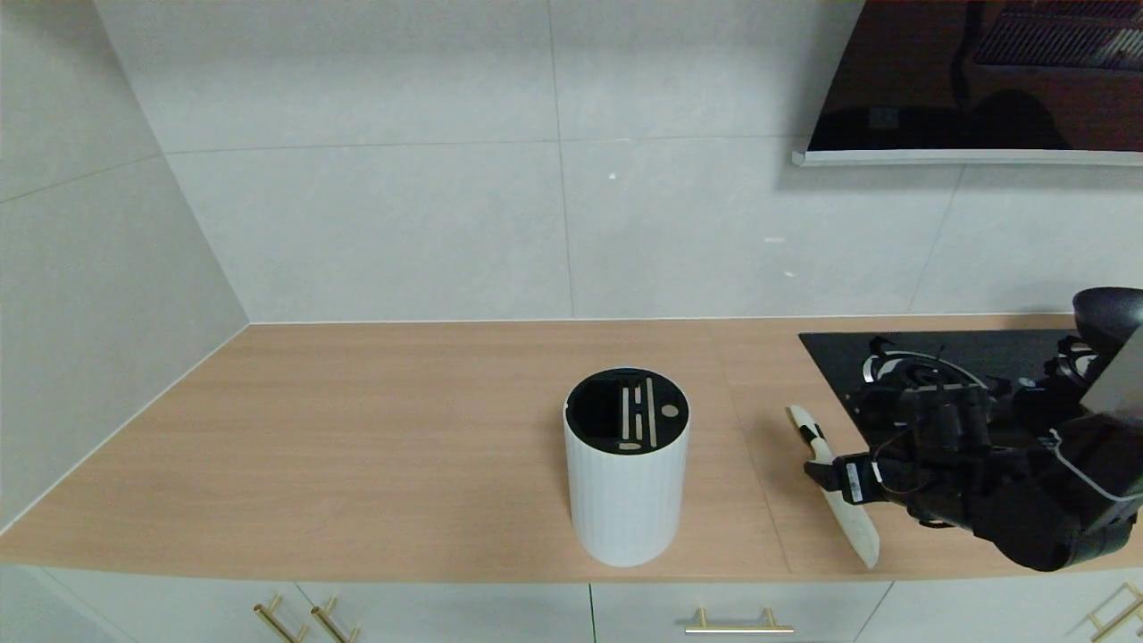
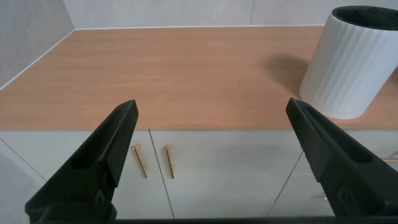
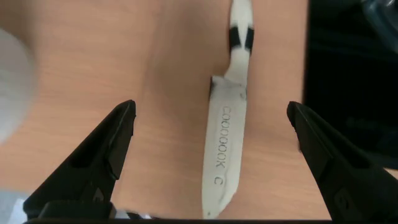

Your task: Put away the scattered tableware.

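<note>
Right tool (image 3: 210, 118) wide over knife (image 3: 225, 149); left tool (image 2: 211, 112) wide; head view shows holder (image 1: 627, 482) slots.

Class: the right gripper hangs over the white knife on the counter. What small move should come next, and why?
Probably lower the right gripper straight down around the knife. The gripper is open and centred over the blade, and the knife lies flat on the counter, not yet gripped.

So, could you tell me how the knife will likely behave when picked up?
Probably stiff: the knife looks like one rigid piece. Lying flat on the counter, it shouldn't roll. Its smooth, thin blade might slip in the right gripper.
</note>
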Motion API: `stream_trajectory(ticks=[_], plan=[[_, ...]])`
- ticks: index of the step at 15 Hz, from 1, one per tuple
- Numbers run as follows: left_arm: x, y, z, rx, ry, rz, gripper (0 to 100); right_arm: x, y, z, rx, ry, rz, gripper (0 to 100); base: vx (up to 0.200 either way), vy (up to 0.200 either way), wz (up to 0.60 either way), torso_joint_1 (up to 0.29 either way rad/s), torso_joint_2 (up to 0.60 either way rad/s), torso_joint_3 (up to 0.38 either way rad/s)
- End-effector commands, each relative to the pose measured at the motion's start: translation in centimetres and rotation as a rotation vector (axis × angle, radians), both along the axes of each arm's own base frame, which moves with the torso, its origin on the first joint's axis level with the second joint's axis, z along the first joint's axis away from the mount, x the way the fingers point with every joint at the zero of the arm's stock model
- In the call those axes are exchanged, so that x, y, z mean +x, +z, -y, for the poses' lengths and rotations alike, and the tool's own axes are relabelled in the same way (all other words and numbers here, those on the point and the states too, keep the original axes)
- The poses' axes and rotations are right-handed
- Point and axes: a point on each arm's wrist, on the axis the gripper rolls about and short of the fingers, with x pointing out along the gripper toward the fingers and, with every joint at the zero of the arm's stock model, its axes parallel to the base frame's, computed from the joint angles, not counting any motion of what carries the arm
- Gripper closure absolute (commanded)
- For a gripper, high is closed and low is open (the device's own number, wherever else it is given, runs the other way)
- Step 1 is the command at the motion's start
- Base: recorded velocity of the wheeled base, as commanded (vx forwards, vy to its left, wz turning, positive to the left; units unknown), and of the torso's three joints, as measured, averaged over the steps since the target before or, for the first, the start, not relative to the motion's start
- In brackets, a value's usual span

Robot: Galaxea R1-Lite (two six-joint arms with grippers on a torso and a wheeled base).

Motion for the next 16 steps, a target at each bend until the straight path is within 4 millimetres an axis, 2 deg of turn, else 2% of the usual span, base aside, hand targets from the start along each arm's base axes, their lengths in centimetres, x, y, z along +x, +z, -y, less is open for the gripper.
stream_trajectory(ticks=[1,7,13,16], plan=[[0.0,0.0,0.0,0.000,-0.001,0.000,0,1.1,-2.8,0.4,0.009,-0.033,-0.052,0,0.000,0.000,0.00,0.000,0.00,0.000],[0.0,0.0,0.0,0.000,0.001,0.000,0,2.5,-4.9,0.2,0.031,-0.049,-0.063,0,0.000,0.000,0.00,0.000,0.00,0.000],[0.0,0.0,0.0,0.000,-0.001,0.000,0,3.3,-5.9,0.1,0.035,-0.052,-0.045,0,0.000,0.000,0.00,0.000,0.00,0.000],[0.0,0.0,0.0,0.000,0.001,0.000,0,4.1,-6.6,0.7,0.028,-0.082,-0.043,0,0.000,0.000,0.00,0.000,0.00,0.000]])
